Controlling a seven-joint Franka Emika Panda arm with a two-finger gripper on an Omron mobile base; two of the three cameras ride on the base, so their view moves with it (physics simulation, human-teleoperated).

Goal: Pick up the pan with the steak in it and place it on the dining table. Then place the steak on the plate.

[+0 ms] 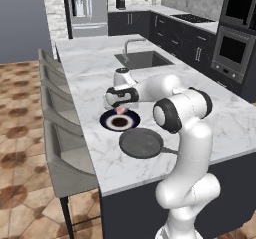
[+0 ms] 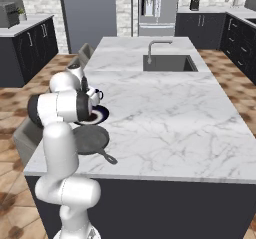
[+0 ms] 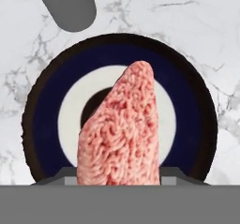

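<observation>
Pan (image 1: 141, 143) parked empty on worktop (image 1: 95, 63) beside plate (image 1: 107, 121) | my jaws pinching steak (image 3: 123, 134) above plate | release left

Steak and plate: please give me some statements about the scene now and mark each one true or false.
1. The gripper holds the steak above the plate. True.
2. The pan is on the cooktop. False: it rests on the dining table, beside the plate.
3. The steak lies in the pan. False: the pan is empty.
4. The plate sits on the marble top, near the stools. True.
</observation>
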